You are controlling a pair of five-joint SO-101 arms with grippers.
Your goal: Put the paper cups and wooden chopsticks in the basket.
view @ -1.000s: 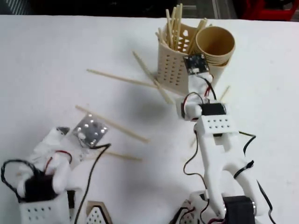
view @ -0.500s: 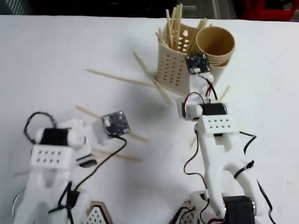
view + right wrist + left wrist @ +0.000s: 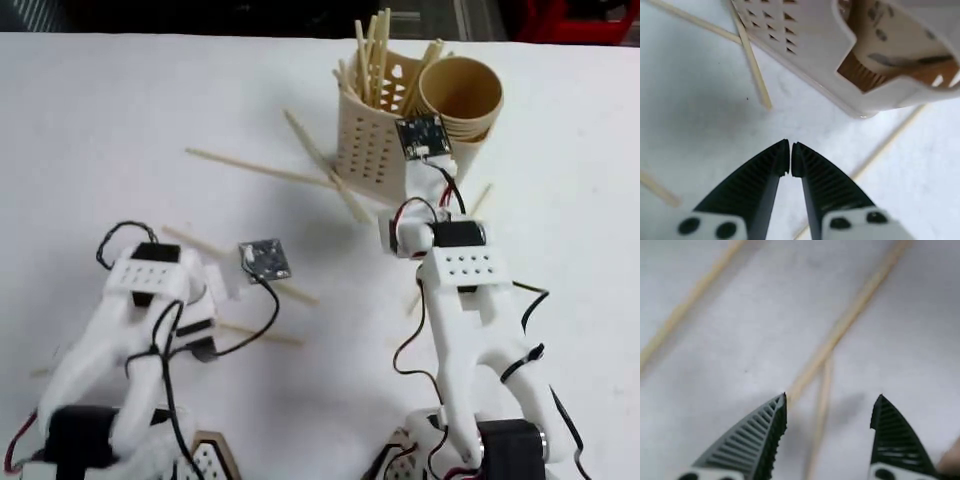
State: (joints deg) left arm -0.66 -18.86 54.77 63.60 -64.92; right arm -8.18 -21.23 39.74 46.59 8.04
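The left hand (image 3: 830,400) hangs spread wide and empty, low over two crossed chopsticks (image 3: 850,320) on the white desk (image 3: 735,360). The right hand (image 3: 790,150) is pinched shut on nothing, its tips near the foot of the basket (image 3: 805,55).

In the upper right of the high view the basket holds a bundle of chopsticks (image 3: 375,50), and a stack of paper cups (image 3: 462,95) sits at its right side. The cups part of the job looks done. The loose chopsticks are what is left: one leans against the basket (image 3: 322,165), a long one lies to its left (image 3: 255,167), others run under the left arm (image 3: 130,330) in the lower left, and one shows right of the other arm (image 3: 482,198).

A camera board (image 3: 420,137) covers the spot where cups meet basket, so how deep the cups sit cannot be told. The arms also hide parts of several sticks, leaving the count uncertain.
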